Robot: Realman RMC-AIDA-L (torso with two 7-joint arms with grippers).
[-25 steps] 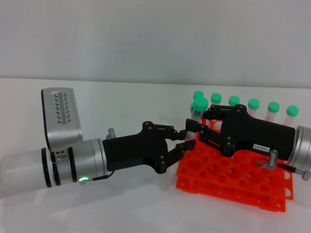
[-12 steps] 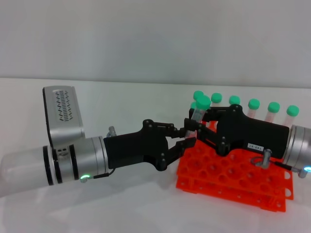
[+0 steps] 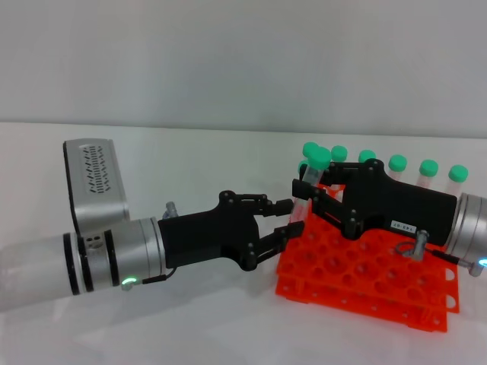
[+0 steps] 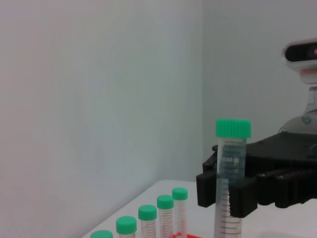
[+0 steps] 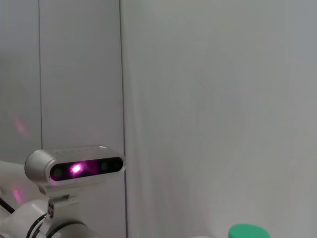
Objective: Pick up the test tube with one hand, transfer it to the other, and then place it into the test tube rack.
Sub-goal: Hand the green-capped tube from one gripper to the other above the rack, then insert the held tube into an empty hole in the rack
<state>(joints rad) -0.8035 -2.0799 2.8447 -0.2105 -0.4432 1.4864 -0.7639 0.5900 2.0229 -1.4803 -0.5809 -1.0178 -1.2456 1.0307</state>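
The test tube, clear with a green cap, stands nearly upright just above the left end of the orange test tube rack. My right gripper, the one with the white label, is shut on the tube's middle. My left gripper, on the green-lit arm, is open with its fingertips on either side of the tube's lower end. The left wrist view shows the tube upright in the right gripper. In the right wrist view only a green cap shows.
Several other green-capped tubes stand in the rack's back row, close behind the right gripper; they also show in the left wrist view. The rack sits on a white table. The robot's left wrist camera shows in the right wrist view.
My left gripper has drawn back a little to the left and its fingers have spread off the tube. The tube stays in the right gripper, a little higher and more upright.
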